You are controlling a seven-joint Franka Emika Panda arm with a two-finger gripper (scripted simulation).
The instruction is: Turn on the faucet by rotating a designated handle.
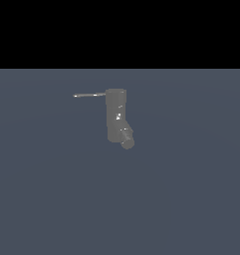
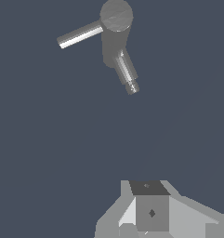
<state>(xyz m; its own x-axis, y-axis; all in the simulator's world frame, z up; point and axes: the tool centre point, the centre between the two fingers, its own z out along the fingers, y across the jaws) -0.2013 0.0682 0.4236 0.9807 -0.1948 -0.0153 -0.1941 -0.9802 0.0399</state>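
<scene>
In the wrist view the gripper [image 2: 150,211] shows nearest, holding nothing; whether it is open I cannot tell. Well beyond it on the bench [image 1: 52,199] stands the faucet [image 1: 116,115], handle [image 1: 89,94] pointing to the exterior view's left. Approach seems underway; next, reach the handle's tip and push sideways.

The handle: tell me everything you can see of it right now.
The handle is a thin, straight, dull-grey rod with a bright highlight along it, metal by its look. It sticks sideways from the top of the upright faucet, level, pointing to the exterior view's left, away from the angled spout. Nothing touches it but the faucet. The pincer is well clear of it.
</scene>
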